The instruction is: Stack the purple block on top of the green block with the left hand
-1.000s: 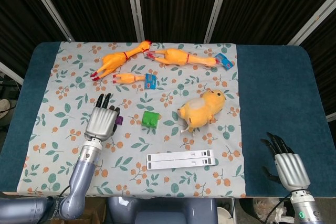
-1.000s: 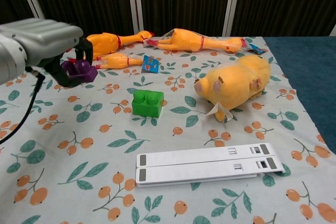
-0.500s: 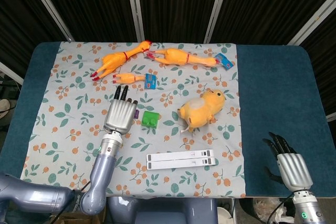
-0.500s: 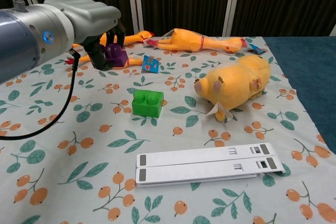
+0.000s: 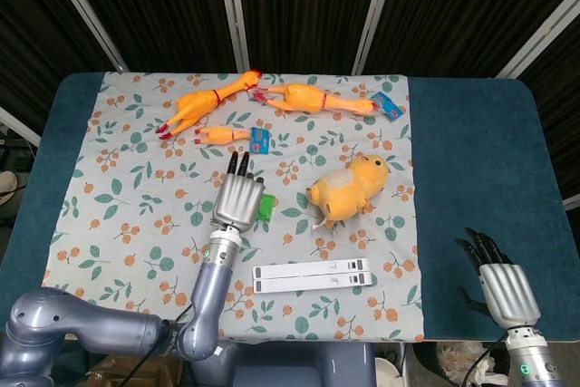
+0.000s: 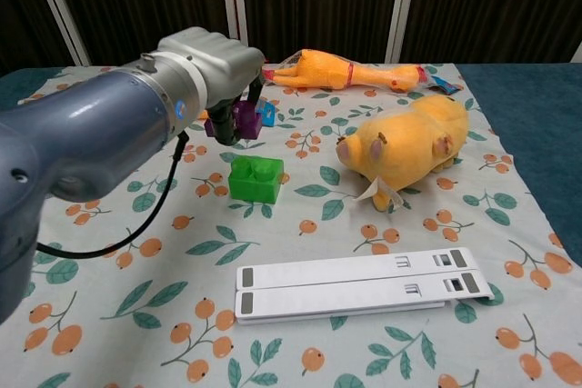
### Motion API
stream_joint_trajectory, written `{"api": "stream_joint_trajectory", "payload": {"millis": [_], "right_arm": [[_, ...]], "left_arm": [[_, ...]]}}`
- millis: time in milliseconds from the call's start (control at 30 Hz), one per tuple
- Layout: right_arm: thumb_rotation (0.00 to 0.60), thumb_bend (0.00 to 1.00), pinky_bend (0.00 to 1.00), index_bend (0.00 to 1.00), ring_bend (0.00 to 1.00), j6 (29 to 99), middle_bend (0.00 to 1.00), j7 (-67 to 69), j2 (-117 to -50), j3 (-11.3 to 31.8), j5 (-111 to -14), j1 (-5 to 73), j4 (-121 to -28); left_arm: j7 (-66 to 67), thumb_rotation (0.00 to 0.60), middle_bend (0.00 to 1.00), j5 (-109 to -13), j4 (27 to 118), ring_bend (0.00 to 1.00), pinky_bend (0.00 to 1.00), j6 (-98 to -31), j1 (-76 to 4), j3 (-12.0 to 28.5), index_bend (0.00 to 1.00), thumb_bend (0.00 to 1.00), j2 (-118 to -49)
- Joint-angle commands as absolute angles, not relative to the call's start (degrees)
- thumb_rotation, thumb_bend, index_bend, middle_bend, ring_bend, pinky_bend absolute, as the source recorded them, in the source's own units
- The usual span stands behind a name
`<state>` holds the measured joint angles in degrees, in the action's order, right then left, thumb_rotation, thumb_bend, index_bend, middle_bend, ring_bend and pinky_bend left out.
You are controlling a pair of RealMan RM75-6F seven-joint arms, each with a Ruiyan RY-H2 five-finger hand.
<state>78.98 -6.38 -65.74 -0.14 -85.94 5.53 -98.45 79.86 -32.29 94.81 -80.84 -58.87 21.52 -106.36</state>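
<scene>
Purple block (image 6: 245, 119): pinched in the left hand (image 5: 239, 200), raised above and just behind the green block (image 6: 255, 178), not touching it.
Green block: flat on the floral cloth (image 5: 109, 178), beside the yellow plush toy (image 6: 405, 145).
Left hand: reaches forward over the cloth, back upward, fingers curled down around the purple block.
Chest view only: purple block plainly visible under the fingers.
Head view only: hand hides the purple block and most of the green one; right hand (image 5: 501, 289) low at the table's near right edge, fingers slightly spread, holding nothing.
Other items: white strips (image 6: 359, 285) nearer; rubber chickens (image 5: 317, 100) farther back.
</scene>
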Motion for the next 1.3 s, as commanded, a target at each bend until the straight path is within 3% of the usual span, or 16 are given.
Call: {"api": "stream_joint_trajectory", "payload": {"millis": [33, 1300], "right_arm": [[0.6, 0.29, 0.32, 0.18, 0.09, 78.81, 0.08, -6.43, -65.79, -0.06, -85.68, 5.57, -98.46], [0.6, 0.29, 0.32, 0.18, 0.09, 77.82, 0.08, -6.78, -66.12, 0.11, -84.61, 5.9, -98.13]], "left_arm": [[78.69, 0.6, 0.43, -32.03, 92.54, 0.03, 0.0, -79.77, -59.91, 21.04, 0.48, 0.46, -108.02], [76.68, 0.6, 0.43, -31.28, 83.01, 0.03, 0.0, -78.52, -62.48, 18.16, 0.48, 0.46, -113.55]]}}
